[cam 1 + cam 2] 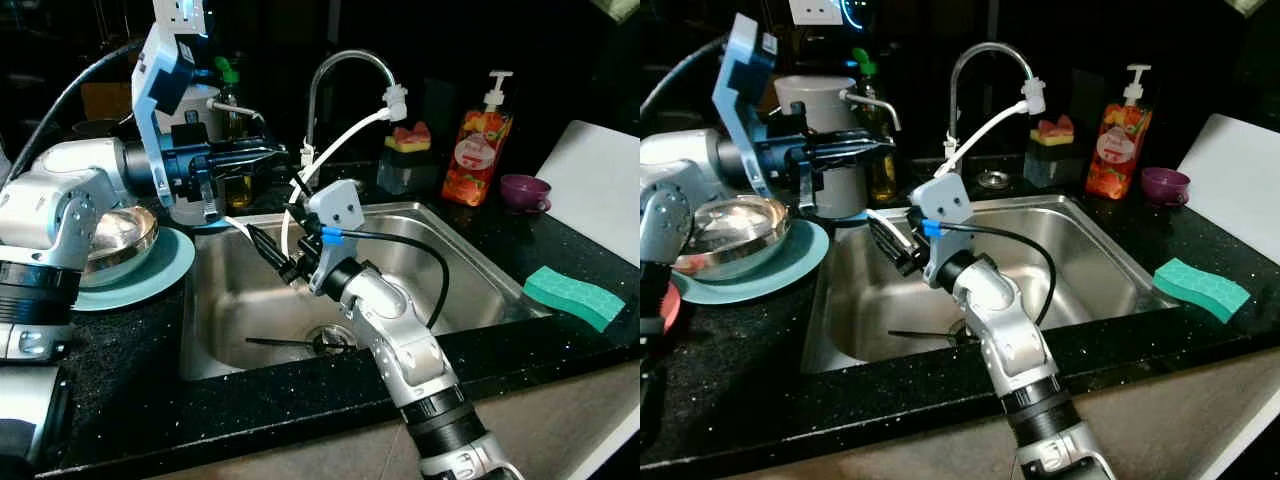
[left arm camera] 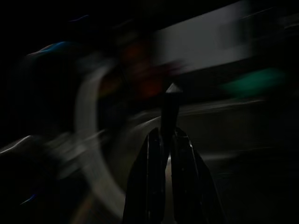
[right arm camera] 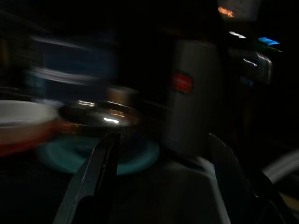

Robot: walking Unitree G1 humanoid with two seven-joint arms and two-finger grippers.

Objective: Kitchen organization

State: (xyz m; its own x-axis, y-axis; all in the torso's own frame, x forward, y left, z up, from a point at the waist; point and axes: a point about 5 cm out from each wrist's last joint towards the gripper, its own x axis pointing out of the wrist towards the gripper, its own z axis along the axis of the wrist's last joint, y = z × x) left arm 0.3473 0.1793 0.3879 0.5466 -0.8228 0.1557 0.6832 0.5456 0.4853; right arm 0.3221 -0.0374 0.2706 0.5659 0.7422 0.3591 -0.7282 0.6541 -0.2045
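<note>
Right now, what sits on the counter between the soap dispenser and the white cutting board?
A small purple cup stands between the soap dispenser and the white cutting board, on the black counter, seen in both eye views.

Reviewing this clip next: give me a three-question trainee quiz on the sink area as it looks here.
1. True or false: the metal bowl sits on the teal plate.
2. On which side of the sink does the green sponge lie, robot's left or right?
3. The right gripper is: A open, B shut on a cup.

Key: 1 true. 2 right. 3 A.
</note>
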